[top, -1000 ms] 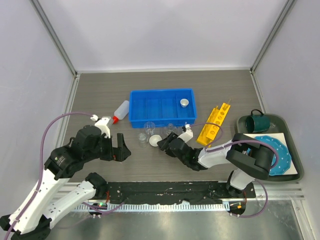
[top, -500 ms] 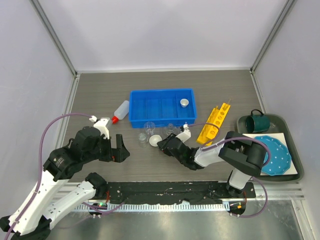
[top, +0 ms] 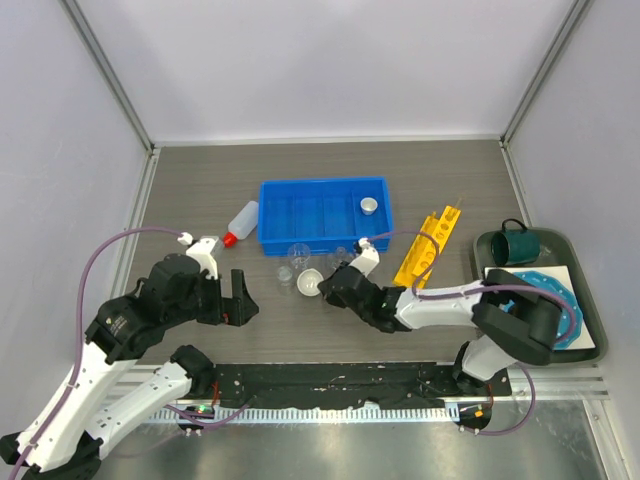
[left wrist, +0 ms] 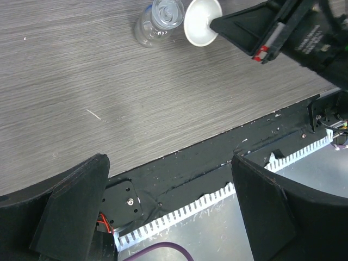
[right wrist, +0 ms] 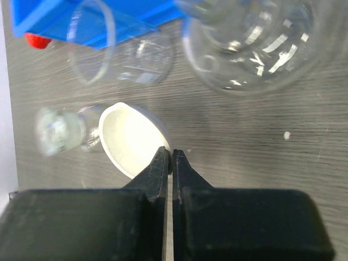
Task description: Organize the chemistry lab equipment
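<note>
Grey wood-grain tabletop (top: 200, 190) is just below the small white dish (right wrist: 130, 138) just in front of the blue tray (top: 320, 243). I am pinching the dish's rim with the right gripper (right wrist: 168, 155), jaws clamped on it, so I judge the pickup is in hand. Next I am expecting a gentle lift and a carry into the tray, near the other dish (top: 369, 206), while the left gripper (top: 238, 297) is hovering spread wide, empty.

Left gripper (left wrist: 168, 182) fingers spread wide. Right gripper (left wrist: 213, 24) tip on white dish (left wrist: 201, 22) rim, glass beaker (left wrist: 159, 19) just beside.
</note>
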You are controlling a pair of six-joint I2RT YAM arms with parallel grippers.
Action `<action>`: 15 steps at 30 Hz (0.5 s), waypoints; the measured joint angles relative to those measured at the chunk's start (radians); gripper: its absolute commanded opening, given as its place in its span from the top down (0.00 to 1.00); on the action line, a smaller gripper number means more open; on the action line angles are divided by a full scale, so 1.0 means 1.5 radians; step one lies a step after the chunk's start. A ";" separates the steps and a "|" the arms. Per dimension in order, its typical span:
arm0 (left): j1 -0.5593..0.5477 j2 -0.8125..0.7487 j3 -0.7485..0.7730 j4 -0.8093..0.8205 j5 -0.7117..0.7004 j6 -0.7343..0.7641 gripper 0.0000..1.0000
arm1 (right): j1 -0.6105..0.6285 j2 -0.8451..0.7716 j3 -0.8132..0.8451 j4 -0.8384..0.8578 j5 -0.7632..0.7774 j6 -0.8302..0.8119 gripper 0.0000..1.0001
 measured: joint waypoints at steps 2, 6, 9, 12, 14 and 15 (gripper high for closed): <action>0.000 0.000 0.000 -0.001 0.000 0.000 0.00 | 0.003 -0.045 0.032 -0.074 -0.009 -0.037 0.99; 0.000 -0.001 0.000 -0.004 0.000 0.000 0.00 | 0.018 -0.134 0.114 -0.251 -0.012 -0.106 0.99; 0.000 -0.001 0.000 -0.004 0.000 -0.001 0.00 | 0.026 -0.217 0.178 -0.381 0.004 -0.152 0.99; 0.000 -0.001 0.000 -0.002 0.001 -0.002 0.00 | 0.027 -0.288 0.235 -0.494 0.041 -0.188 0.99; 0.000 -0.001 0.000 0.000 0.001 -0.003 0.00 | 0.017 -0.313 0.280 -0.561 0.072 -0.210 0.99; 0.000 -0.001 0.000 0.001 0.001 -0.004 0.00 | 0.007 -0.319 0.301 -0.588 0.083 -0.222 0.99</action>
